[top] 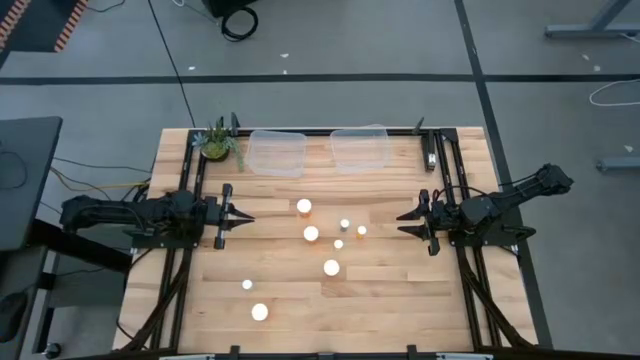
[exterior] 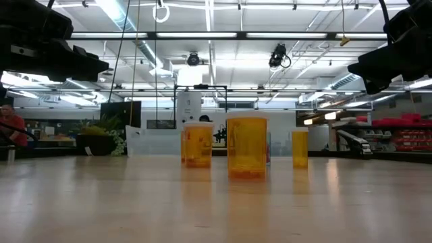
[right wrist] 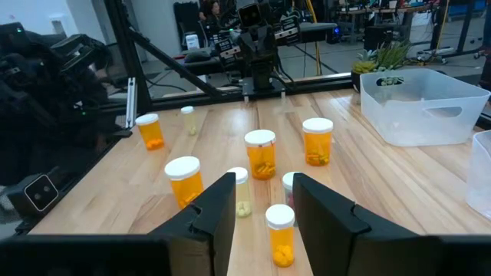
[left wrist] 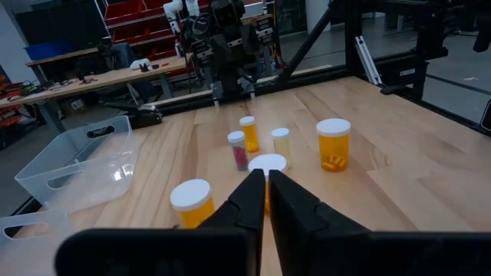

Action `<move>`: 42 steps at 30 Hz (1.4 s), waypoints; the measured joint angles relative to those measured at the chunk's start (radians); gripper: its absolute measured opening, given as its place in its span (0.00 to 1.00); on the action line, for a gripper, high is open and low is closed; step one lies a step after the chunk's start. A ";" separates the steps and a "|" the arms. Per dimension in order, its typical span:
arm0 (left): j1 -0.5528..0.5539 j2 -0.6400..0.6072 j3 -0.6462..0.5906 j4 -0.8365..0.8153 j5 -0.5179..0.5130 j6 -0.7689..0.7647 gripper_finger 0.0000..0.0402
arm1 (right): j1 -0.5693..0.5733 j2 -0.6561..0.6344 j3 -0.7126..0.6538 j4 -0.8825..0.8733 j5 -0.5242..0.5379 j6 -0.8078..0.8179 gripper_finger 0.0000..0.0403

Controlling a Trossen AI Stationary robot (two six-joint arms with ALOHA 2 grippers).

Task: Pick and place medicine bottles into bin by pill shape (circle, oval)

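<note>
Several medicine bottles stand upright on their bases in the middle of the wooden table. The larger ones have white caps and orange bodies (top: 311,233) (top: 331,267) (left wrist: 334,143) (right wrist: 260,153). The smaller ones (top: 345,224) (right wrist: 241,192) stand among them. My left gripper (top: 248,217) (left wrist: 267,182) hovers shut at the table's left side and points level toward the bottles. My right gripper (top: 401,217) (right wrist: 264,188) hovers open at the right side and faces them. Neither gripper has anything between its fingers.
Two clear plastic bins (top: 275,152) (top: 360,148) stand side by side at the table's far edge. A small green potted plant (top: 218,142) sits at the far left corner. Two bottles (top: 247,285) (top: 259,311) stand apart near the front left. Black frame rails (top: 445,170) run along both sides.
</note>
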 joint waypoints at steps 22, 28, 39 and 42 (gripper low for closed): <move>0.000 0.000 0.000 0.000 0.000 0.000 0.06 | 0.000 0.000 0.000 0.000 0.000 0.000 0.34; 0.000 0.000 0.000 0.003 0.000 0.022 0.09 | 0.000 0.000 0.000 0.000 0.000 0.000 0.34; 0.000 0.000 0.000 0.072 0.000 0.398 0.07 | 0.000 0.000 0.000 0.000 0.000 0.000 0.34; -0.001 0.000 0.000 0.074 0.001 0.282 0.08 | 0.000 0.000 0.000 0.001 0.000 0.000 0.34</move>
